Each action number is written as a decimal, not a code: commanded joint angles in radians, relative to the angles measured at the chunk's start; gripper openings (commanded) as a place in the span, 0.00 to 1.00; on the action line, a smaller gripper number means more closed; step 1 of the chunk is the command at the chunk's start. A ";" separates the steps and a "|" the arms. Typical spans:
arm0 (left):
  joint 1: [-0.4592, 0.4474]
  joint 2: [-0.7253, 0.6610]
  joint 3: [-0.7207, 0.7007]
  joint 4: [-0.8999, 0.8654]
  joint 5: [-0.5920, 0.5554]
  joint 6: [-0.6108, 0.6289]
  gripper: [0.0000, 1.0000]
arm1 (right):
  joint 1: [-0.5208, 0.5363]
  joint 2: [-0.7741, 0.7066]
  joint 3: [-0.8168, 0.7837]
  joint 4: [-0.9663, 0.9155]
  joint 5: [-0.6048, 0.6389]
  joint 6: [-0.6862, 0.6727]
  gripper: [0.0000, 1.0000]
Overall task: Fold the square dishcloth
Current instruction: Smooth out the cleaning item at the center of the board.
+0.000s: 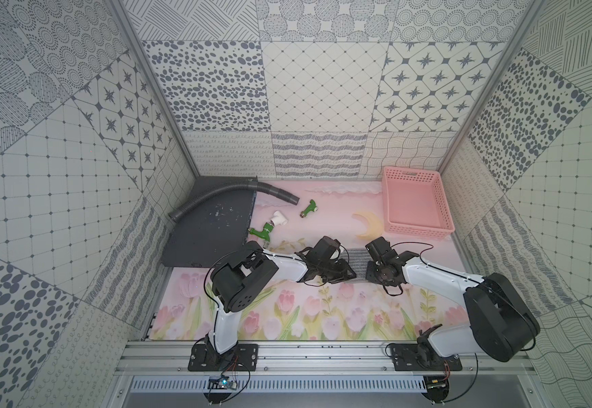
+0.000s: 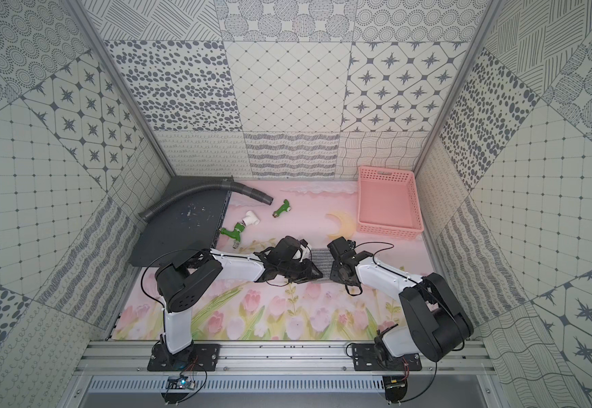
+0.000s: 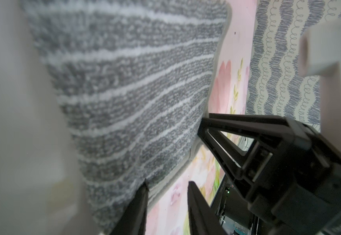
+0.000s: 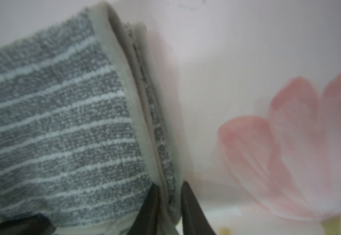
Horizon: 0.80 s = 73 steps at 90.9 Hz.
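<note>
Surface: A tulip-print mat [image 1: 287, 318], pink blooms under a pale pink sky, covers most of the tabletop. A dark grey panel [image 1: 209, 240] flecked with pale scraps fills the far left corner.
Room: Three walls [image 1: 323, 88] papered in grey-and-white patchwork (dots, stars, lattices, wavy lines) close the table in. A silver rail [image 1: 323, 349] along the near edge carries both arm bases.
Arms: Two, white and black. The left arm [image 1: 280, 270] and the right arm [image 1: 436, 279] reach toward each other at mid-table.
Cloth: One square dishcloth [image 1: 356, 263], grey with thin white stripes, lies on the mat at mid-table between the two grippers, nearer the rail than the crescent. The right wrist view shows it doubled, two hemmed layers stacked at one edge.
Left pincer: The left gripper [image 3: 167, 184] has its jaws a little apart, astride the cloth's hem, one finger on the cloth and the other on the mat.
Right pincer: The right gripper [image 4: 170, 185] is pinched on the doubled edge, with cloth filling the gap.
Hose: One ribbed hose [image 1: 216, 194], grey, curves along the panel's far edge with its mouth over the mat.
Fittings: Two green tap fittings [image 1: 261, 233] [image 1: 309, 207] lie apart on the mat beside the panel.
Tee: One white pipe tee [image 1: 278, 219] sits against the nearer green fitting.
Crescent: One pale yellow crescent [image 1: 370, 224], just beside the basket.
Basket: One pink basket [image 1: 413, 229], perforated, in the far right corner.
</note>
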 commanded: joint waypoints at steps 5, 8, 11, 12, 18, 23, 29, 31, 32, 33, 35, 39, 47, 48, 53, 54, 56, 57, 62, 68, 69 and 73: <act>-0.008 -0.041 -0.066 0.013 -0.056 -0.023 0.35 | -0.007 0.039 0.010 0.049 -0.017 -0.026 0.19; -0.006 -0.056 -0.079 0.010 -0.074 -0.024 0.35 | -0.007 0.040 0.017 0.053 -0.030 -0.031 0.19; -0.001 -0.068 -0.093 0.010 -0.093 -0.026 0.35 | -0.005 0.042 0.024 0.058 -0.040 -0.034 0.19; 0.000 -0.073 -0.096 0.009 -0.100 -0.027 0.35 | -0.006 0.042 0.025 0.060 -0.044 -0.035 0.19; 0.013 -0.098 -0.127 0.015 -0.132 -0.037 0.35 | -0.001 0.048 0.033 0.081 -0.070 -0.039 0.19; 0.026 -0.115 -0.147 0.023 -0.151 -0.040 0.36 | 0.006 0.059 0.038 0.107 -0.098 -0.039 0.19; 0.050 -0.130 -0.157 0.009 -0.161 -0.030 0.38 | 0.023 0.082 0.041 0.152 -0.134 -0.038 0.19; 0.059 -0.135 -0.160 0.002 -0.165 -0.028 0.39 | 0.030 0.093 0.046 0.164 -0.144 -0.037 0.19; 0.063 -0.139 -0.162 -0.002 -0.167 -0.028 0.39 | 0.034 0.100 0.050 0.168 -0.149 -0.037 0.20; 0.068 -0.142 -0.166 -0.003 -0.168 -0.029 0.39 | 0.038 0.106 0.054 0.171 -0.153 -0.035 0.19; 0.079 -0.148 -0.171 -0.005 -0.169 -0.030 0.40 | 0.049 0.118 0.063 0.172 -0.153 -0.033 0.19; 0.098 -0.168 -0.185 -0.005 -0.169 -0.032 0.40 | 0.069 0.141 0.085 0.173 -0.146 -0.027 0.20; 0.130 -0.234 -0.214 -0.041 -0.204 -0.025 0.41 | 0.109 0.174 0.128 0.172 -0.138 -0.006 0.19; 0.134 -0.245 -0.217 -0.049 -0.211 -0.024 0.41 | 0.113 0.178 0.133 0.172 -0.137 -0.004 0.19; 0.150 -0.297 -0.228 -0.109 -0.259 -0.009 0.42 | 0.136 0.190 0.153 0.172 -0.129 0.010 0.20; 0.153 -0.308 -0.229 -0.122 -0.268 -0.006 0.42 | 0.140 0.191 0.155 0.173 -0.128 0.013 0.20; 0.159 -0.328 -0.230 -0.154 -0.292 0.000 0.43 | 0.145 0.193 0.162 0.172 -0.125 0.018 0.20; 0.161 -0.340 -0.232 -0.167 -0.303 0.003 0.43 | 0.148 0.194 0.165 0.173 -0.124 0.021 0.20; 0.171 -0.393 -0.233 -0.236 -0.355 0.020 0.44 | 0.153 0.195 0.174 0.172 -0.116 0.027 0.21; 0.175 -0.452 -0.239 -0.296 -0.411 0.040 0.48 | 0.153 0.188 0.180 0.171 -0.106 0.027 0.21; 0.176 -0.462 -0.239 -0.304 -0.418 0.043 0.49 | 0.153 0.185 0.181 0.170 -0.104 0.027 0.22; 0.178 -0.496 -0.240 -0.336 -0.446 0.058 0.51 | 0.153 0.174 0.180 0.169 -0.098 0.028 0.22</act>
